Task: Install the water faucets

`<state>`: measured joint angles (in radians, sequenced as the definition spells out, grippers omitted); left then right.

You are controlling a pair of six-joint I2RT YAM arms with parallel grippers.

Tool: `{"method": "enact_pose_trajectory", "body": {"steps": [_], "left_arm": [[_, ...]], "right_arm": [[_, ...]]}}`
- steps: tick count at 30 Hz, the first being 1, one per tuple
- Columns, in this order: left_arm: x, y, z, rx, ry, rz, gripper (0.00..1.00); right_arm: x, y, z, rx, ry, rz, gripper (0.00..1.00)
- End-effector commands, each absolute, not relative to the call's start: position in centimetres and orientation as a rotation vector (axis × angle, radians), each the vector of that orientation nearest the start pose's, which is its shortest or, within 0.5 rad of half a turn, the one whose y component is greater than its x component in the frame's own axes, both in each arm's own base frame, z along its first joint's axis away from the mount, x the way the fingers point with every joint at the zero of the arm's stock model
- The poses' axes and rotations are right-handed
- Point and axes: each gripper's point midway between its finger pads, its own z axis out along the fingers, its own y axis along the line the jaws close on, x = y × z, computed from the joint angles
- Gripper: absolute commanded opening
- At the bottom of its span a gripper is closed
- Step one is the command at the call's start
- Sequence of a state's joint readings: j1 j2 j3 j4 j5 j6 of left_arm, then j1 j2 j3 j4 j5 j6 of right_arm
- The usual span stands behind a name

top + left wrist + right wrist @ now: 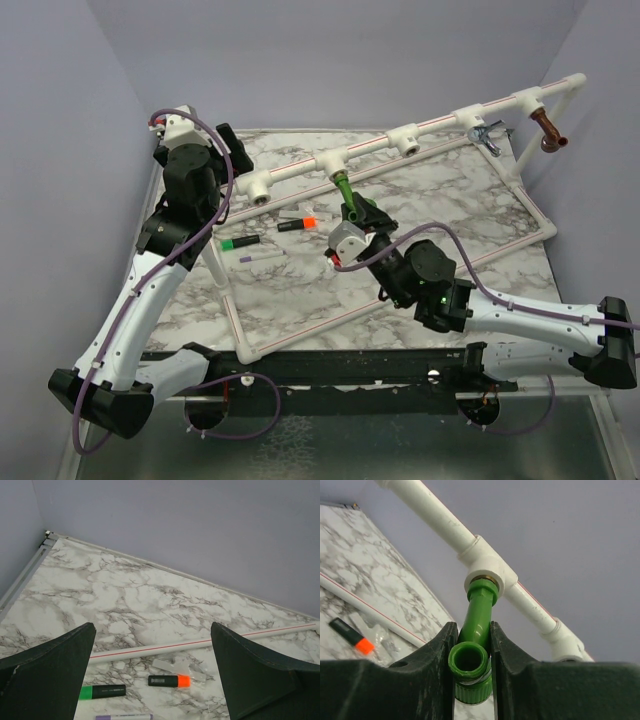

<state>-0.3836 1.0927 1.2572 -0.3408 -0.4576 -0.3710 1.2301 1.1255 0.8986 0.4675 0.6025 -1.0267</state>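
Observation:
A bright green faucet (345,190) (477,625) has its threaded end at the mouth of a white tee fitting (331,164) (490,572) on the raised pipe. My right gripper (355,212) (471,632) is shut on its body, one finger on each side. A chrome faucet (487,136) and a copper-brown faucet (547,128) hang from fittings further right on the same pipe. My left gripper (230,148) (152,626) hovers open over the table's back left with nothing between its fingers.
The white pipe frame (440,262) rings the marble table, with bare tee fittings (258,188) (405,138). An orange-capped marker (297,223) (170,681), a green-capped marker (240,242) (102,692), a purple pen (262,257) and a clear wrapper (200,672) lie mid-table. Walls stand close around.

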Motion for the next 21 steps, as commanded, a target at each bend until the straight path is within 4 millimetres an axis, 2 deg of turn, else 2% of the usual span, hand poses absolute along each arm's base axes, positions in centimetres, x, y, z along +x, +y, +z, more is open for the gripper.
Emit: {"method": "enact_pose_trajectory", "body": {"steps": [1, 15, 21], "left_arm": [[30.6, -9.5, 24.1, 0.000, 2.185, -0.052, 0.99], [30.0, -10.2, 24.0, 0.039, 2.181, -0.058, 0.99], [29.7, -10.5, 24.0, 0.057, 2.181, -0.058, 0.99]], "right_arm": [[23.5, 31.1, 40.4, -0.702, 1.056, 0.096, 0.01], [23.5, 31.3, 41.7, -0.195, 1.184, 0.575, 0.01], [23.5, 31.2, 42.1, 0.084, 1.229, 0.821, 0.01]]}}
